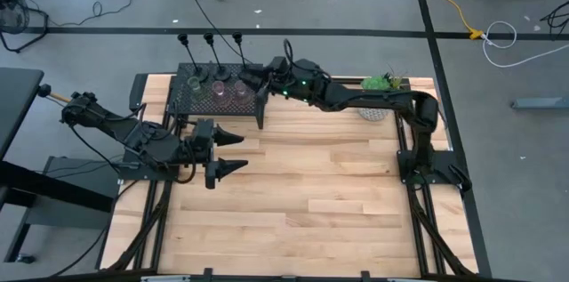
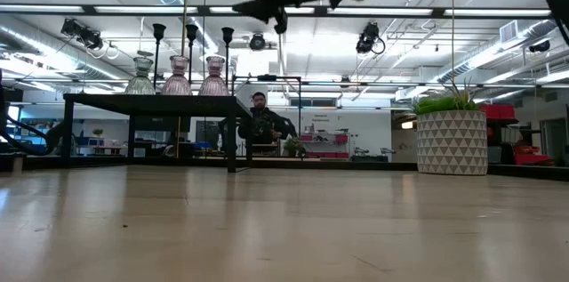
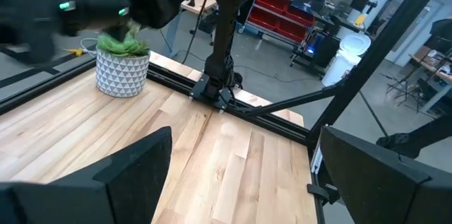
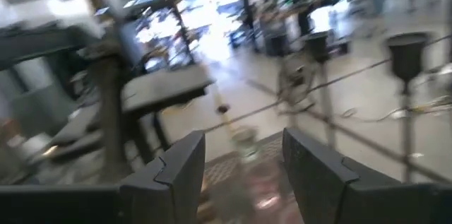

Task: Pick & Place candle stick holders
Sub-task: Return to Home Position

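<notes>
Up on the mesh shelf (image 2: 151, 100) stand all six candle stick holders (image 2: 213, 76). My right gripper (image 4: 244, 174) hovers beside, released; left gripper (image 1: 233, 153) released over tabletop (image 1: 338, 193). Glass ones fragile, slippery: grip the waist.

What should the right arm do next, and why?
Probably draw the right claw straight back from the shelf, kept high, toward its base. It hangs open and empty just off the shelf, all six candle stick holders stand there, and the thin black stems are near. The left claw rests open at left.

Left end effector (image 1: 235, 153), right end effector (image 4: 244, 143) open.
</notes>
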`<control>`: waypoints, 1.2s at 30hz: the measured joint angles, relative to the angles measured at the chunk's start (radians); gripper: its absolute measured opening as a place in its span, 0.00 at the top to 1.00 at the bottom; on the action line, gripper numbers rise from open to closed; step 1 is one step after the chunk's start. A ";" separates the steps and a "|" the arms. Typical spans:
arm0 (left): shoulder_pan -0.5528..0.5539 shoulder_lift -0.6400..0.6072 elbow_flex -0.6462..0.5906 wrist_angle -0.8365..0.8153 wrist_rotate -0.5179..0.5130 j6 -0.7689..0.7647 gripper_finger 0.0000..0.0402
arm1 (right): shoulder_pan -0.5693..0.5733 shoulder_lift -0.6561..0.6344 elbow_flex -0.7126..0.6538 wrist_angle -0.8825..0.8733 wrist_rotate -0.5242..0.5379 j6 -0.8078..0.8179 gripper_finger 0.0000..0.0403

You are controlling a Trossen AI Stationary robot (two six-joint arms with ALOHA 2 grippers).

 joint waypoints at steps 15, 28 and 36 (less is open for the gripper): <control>0.000 0.000 0.000 0.000 0.000 -0.002 0.10 | 0.200 -0.214 0.000 -0.489 -0.125 0.015 0.53; 0.000 0.000 0.000 0.000 0.000 -0.005 0.10 | 0.402 -0.222 0.000 -0.415 -0.125 0.026 0.53; 0.031 -0.013 0.000 0.011 0.064 -0.004 0.10 | 0.433 -0.223 0.000 -0.319 -0.125 0.026 0.53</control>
